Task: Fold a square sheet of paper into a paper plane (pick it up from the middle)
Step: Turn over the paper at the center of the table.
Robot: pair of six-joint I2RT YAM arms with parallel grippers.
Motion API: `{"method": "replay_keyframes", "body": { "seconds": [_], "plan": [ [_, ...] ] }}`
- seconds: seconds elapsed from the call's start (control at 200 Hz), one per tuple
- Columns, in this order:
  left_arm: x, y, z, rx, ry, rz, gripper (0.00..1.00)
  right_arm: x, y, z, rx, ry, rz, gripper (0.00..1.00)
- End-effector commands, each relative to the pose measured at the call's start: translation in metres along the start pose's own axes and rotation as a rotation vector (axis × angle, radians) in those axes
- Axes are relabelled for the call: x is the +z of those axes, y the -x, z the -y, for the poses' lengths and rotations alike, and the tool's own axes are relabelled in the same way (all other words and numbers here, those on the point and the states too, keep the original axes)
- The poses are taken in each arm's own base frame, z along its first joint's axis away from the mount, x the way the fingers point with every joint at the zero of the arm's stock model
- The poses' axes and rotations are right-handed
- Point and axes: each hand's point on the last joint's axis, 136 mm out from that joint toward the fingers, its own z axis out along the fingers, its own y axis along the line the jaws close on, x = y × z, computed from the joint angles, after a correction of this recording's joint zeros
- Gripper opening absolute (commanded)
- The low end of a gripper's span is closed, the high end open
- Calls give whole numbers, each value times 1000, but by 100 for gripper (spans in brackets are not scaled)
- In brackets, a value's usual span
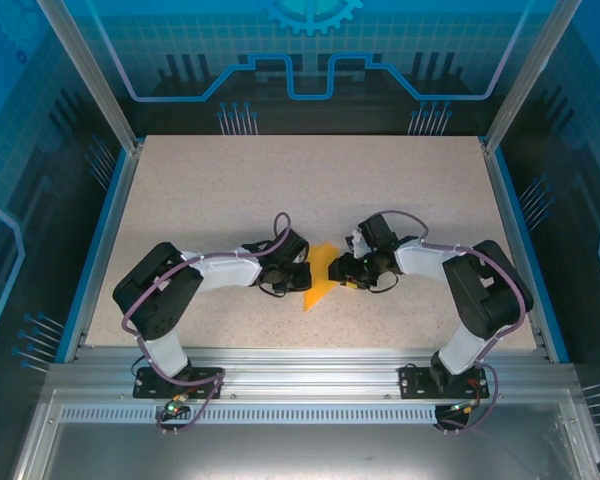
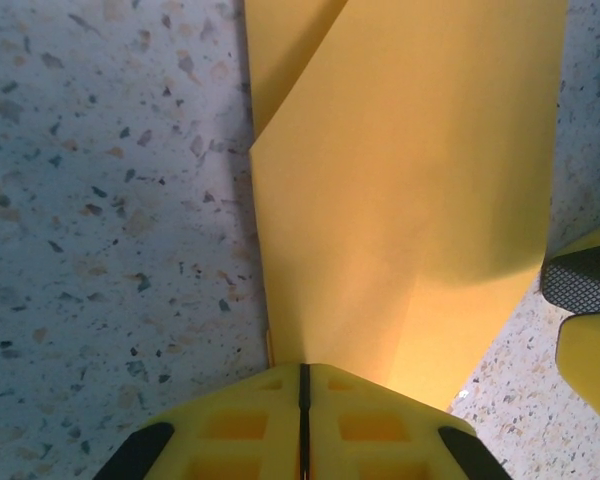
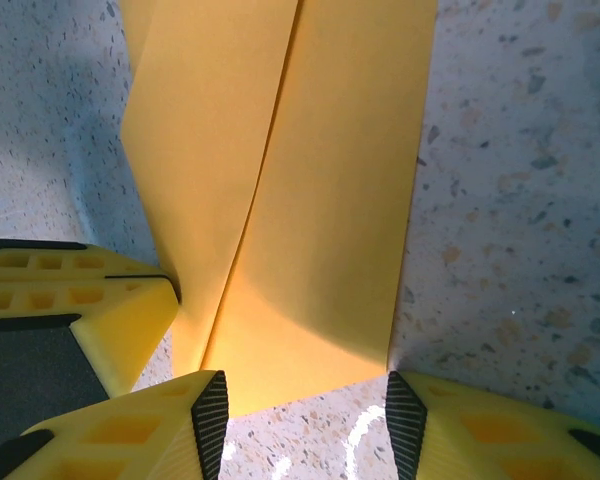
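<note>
Speckled beige surface (image 1: 230, 190), blue walls (image 1: 30, 150) around; sheet of paper (image 1: 318, 292) lay between clenched left hand (image 1: 304, 278) and released right hand (image 1: 336, 272).

From the top external spot, looks down and forward from high above and behind the two arm bases (image 1: 177, 380), far enough back to take in the whole table (image 1: 230, 190). From each wrist, peers almost straight down, very close to the tabletop, own yellow fingers (image 2: 250, 425) (image 3: 130, 440) along the bottom edge. Overlap, all three, on the paper (image 1: 322, 275) at mid-table, reached by the wrist views from opposite sides.
</note>
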Motion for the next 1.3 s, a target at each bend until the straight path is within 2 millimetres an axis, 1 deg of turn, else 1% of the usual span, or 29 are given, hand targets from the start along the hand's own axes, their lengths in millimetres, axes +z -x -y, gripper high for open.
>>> {"method": "replay_keyframes", "body": {
  "seconds": [0.0, 0.225, 0.36, 0.525, 0.585, 0.73, 1.03, 1.295],
  "plan": [
    [8, -12, -16, -40, 26, -42, 10, 4, 4, -12, -1, 23, 2, 48],
    [9, -15, -19, -64, 10, -52, 10, 4, 9, -15, 35, 27, 20, 49],
    [9, -15, -19, -77, -5, -52, 10, 6, 11, -10, 61, 6, 30, 49],
    [9, -18, -22, -88, -3, -58, 10, -6, 19, 0, 53, -78, 97, 49],
    [9, -18, -22, -87, -4, -59, 10, -9, 20, -1, 42, -87, 108, 49],
    [9, -18, -21, -88, -7, -60, 10, -5, 20, 3, 52, -100, 96, 50],
    [9, -18, -18, -95, -26, -64, 10, 11, 13, -9, 51, -32, 45, 48],
    [9, -18, -16, -102, -39, -63, 10, 10, 10, -21, 42, 6, 42, 46]
  ]
}}
